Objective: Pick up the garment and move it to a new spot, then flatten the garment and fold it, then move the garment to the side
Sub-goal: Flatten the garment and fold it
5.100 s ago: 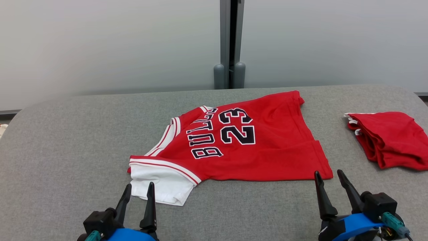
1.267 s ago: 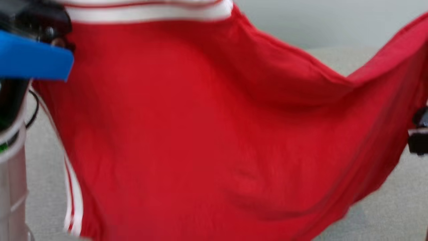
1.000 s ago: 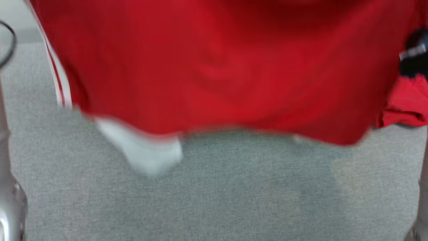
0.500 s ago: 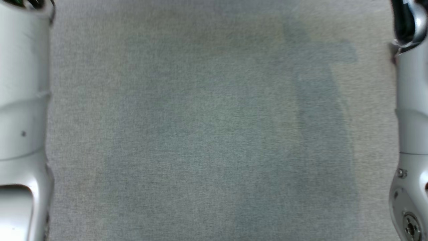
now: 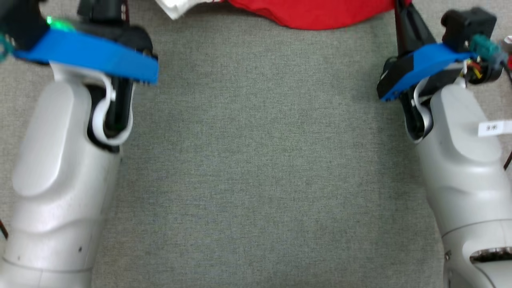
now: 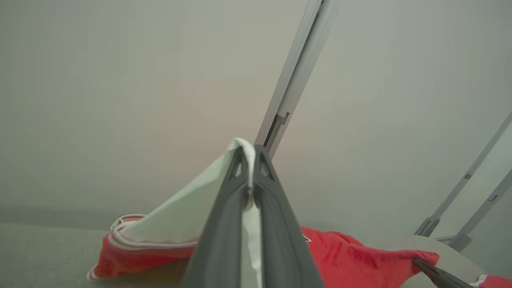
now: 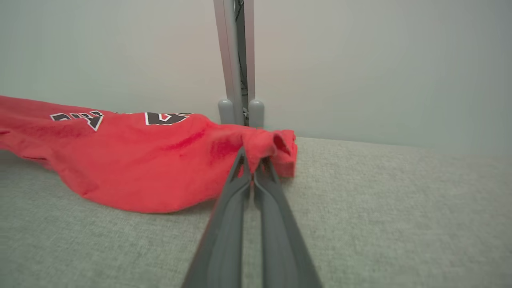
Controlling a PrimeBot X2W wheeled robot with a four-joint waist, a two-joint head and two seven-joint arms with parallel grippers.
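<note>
Garment [image 5: 316,12]: red jersey at the top edge of the head view; it sags onto the grey table [image 5: 256,168], lettering facing up.
Left gripper [image 6: 249,154]: centre of its wrist view; clamped on the white sleeve [image 6: 192,208], raised so the cloth tents upward.
Right gripper [image 7: 252,162]: centre of its wrist view; pinching the bunched red hem corner [image 7: 276,148], low over the table.
Reason: two wide-apart holds probably stretch the cloth for laying flat.

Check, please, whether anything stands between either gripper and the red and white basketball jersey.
Nothing visible does. The left gripper is shut directly on the white sleeve of the red and white basketball jersey, and the right gripper is shut on its bunched red corner.
</note>
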